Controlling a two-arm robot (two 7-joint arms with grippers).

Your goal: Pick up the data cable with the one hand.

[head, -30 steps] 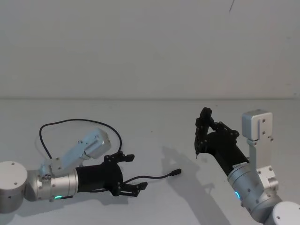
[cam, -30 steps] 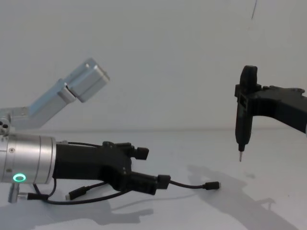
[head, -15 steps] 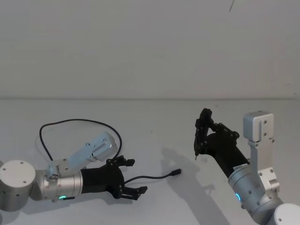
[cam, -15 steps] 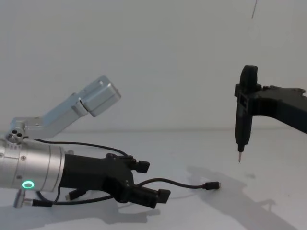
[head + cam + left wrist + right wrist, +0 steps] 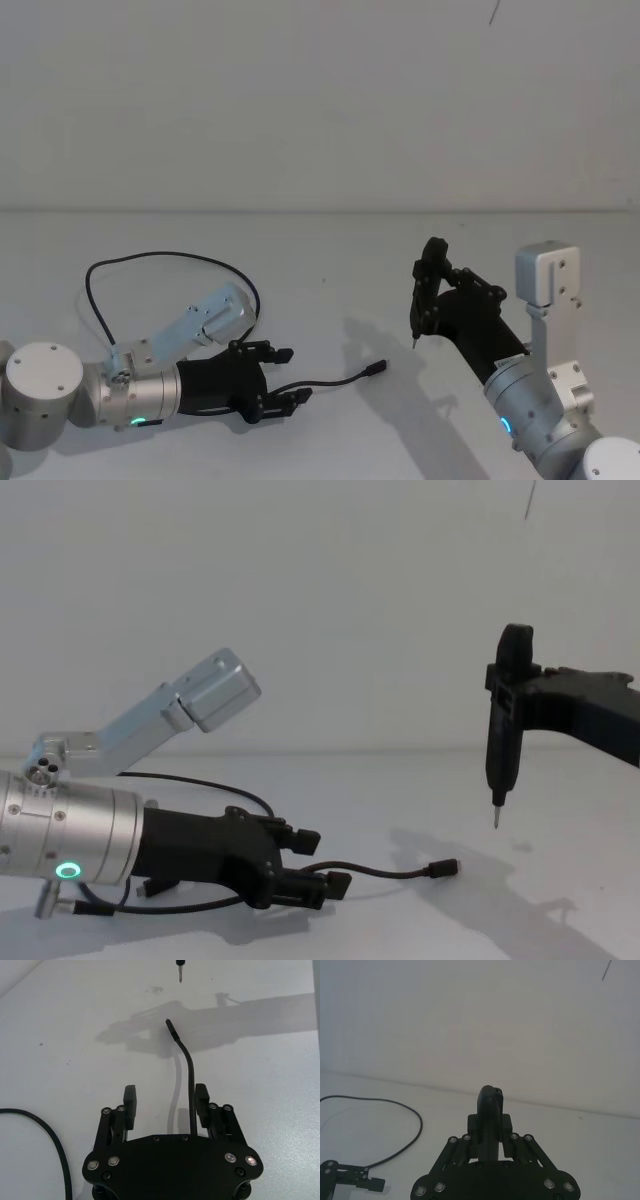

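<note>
Left wrist view: the left gripper point(image 5: 166, 1092), fingers apart, straddles the data cable point(image 5: 188, 1061); the right gripper point(image 5: 490, 1133) clamps a black tool point(image 5: 499, 742).

Plain white wall point(image 5: 320, 100) behind; white tabletop point(image 5: 330, 250), soft shadows.

We saw a black cable point(image 5: 190, 1075) on a plain white table point(image 5: 330, 250), neither of them patterned. The left gripper point(image 5: 166, 1100) at the cable was black too, dotted with small silver screws point(image 5: 112, 1161). Its left wrist point(image 5: 60, 830) was brushed silver, with a ring point(image 5: 67, 870) glowing green. Above that wrist sat a pale silver block point(image 5: 215, 688). To the right of the cable, the right gripper point(image 5: 505, 720) was matt black, holding a black tool with a thin grey metal tip point(image 5: 495, 815), and the silver right wrist point(image 5: 530, 400) carried a blue light point(image 5: 503, 424). Soft grey shadows point(image 5: 240, 1015) fell beside the cable. The wall point(image 5: 300, 100) behind it was plain off-white.
</note>
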